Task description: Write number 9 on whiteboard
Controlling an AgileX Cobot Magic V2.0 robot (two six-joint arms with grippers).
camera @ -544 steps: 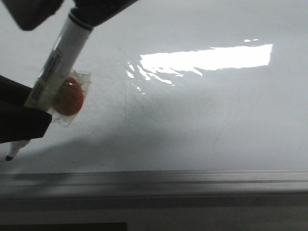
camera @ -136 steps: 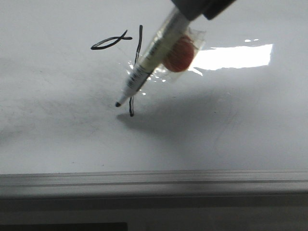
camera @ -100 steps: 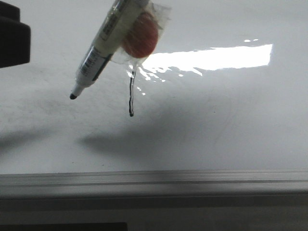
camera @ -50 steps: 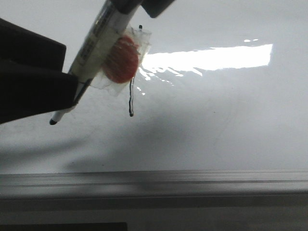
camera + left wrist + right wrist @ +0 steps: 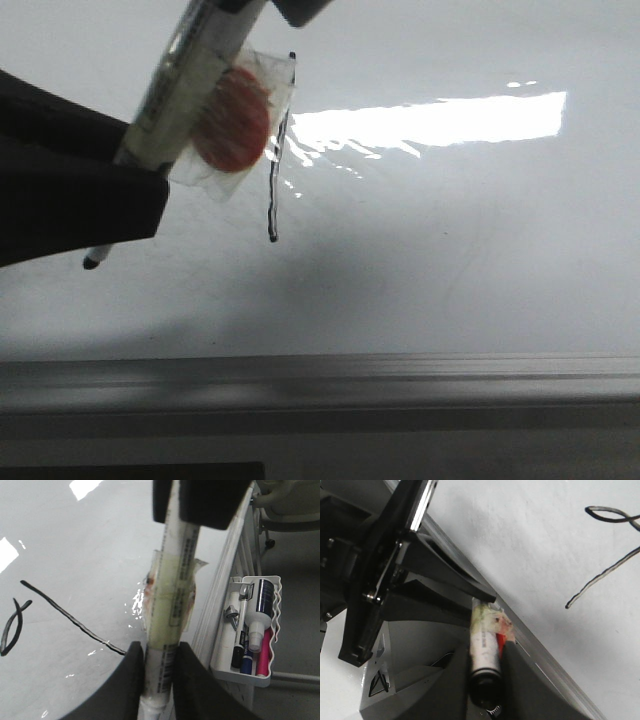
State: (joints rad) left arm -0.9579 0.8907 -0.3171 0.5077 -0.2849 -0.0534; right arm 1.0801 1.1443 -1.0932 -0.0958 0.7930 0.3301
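Note:
A white marker [image 5: 175, 95] with a red disc [image 5: 232, 120] taped to it hangs tilted above the whiteboard [image 5: 450, 260], its tip [image 5: 92, 262] off the surface. My right gripper [image 5: 262, 8] is shut on its capped upper end [image 5: 485, 675]. My left gripper [image 5: 138, 188] is shut on its lower barrel [image 5: 161, 665]. Of the number 9, the front view shows only the long line [image 5: 276, 180]; the loop is hidden behind the marker. The left wrist view shows loop [image 5: 12, 627] and line [image 5: 70, 620]. The right wrist view shows loop [image 5: 612, 514] and line [image 5: 600, 577].
The grey aluminium frame edge [image 5: 320, 385] runs along the board's near side. A white wire tray [image 5: 247, 672] with several markers and a bottle hangs beyond the board's edge. A bright glare patch [image 5: 440, 118] lies right of the line.
The marker left the board after the long line and moved left. My left gripper came in from the left and closed round its lower barrel; the tip has dropped slightly.

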